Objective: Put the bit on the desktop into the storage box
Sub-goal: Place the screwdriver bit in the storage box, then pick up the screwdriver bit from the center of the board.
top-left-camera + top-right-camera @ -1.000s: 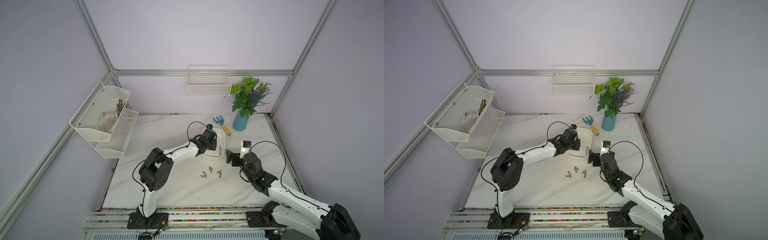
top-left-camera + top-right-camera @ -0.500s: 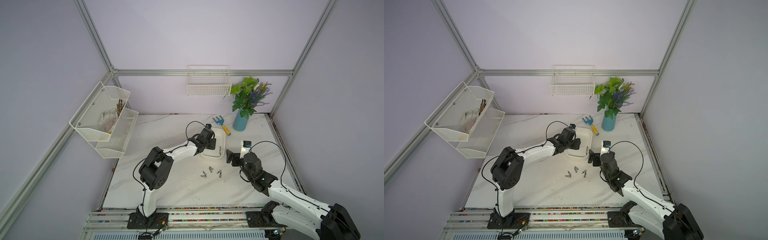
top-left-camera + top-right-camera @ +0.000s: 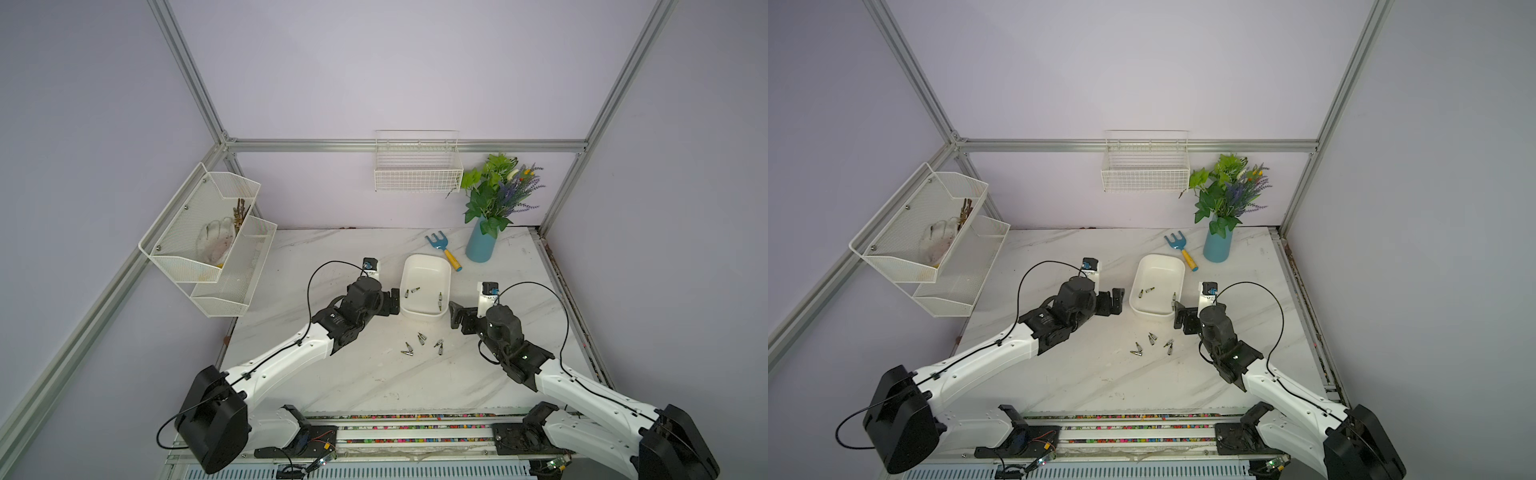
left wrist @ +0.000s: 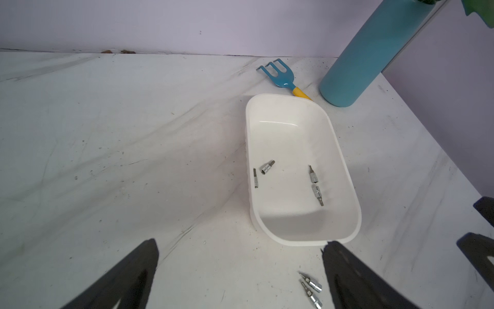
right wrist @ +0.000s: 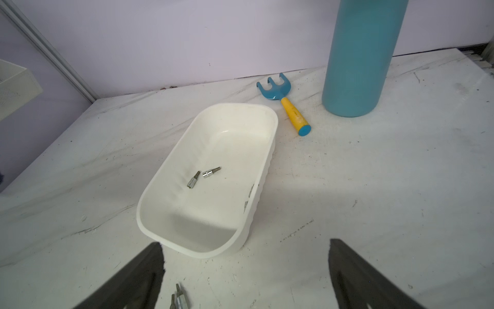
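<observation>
Lilac walls are enclosing the marbled tabletop (image 3: pixel 365 374). The storage box (image 3: pixel 424 316) is sitting mid-table, long axis running toward the back wall, bits (image 4: pixel 267 167) lying inside. The loose bits (image 3: pixel 422 338) are lying scattered before its near wall, pointing different ways. Left fingers (image 4: pixel 139 267) and right fingers (image 5: pixel 355 275) are standing wide apart, empty, flanking its near corners amid bare marble.

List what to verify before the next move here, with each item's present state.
1. Left tool open and empty: ok.
2. Right tool open and empty: ok.
3. Storage box upright on the desktop, stored bits inside: ok.
4. Desktop free of bits: not ok. A cluster of bits lies in front of the box.
5. Rake and vase away from the cluster: ok.
6. Cluster spaced enough for a single pick: cannot tell.
</observation>
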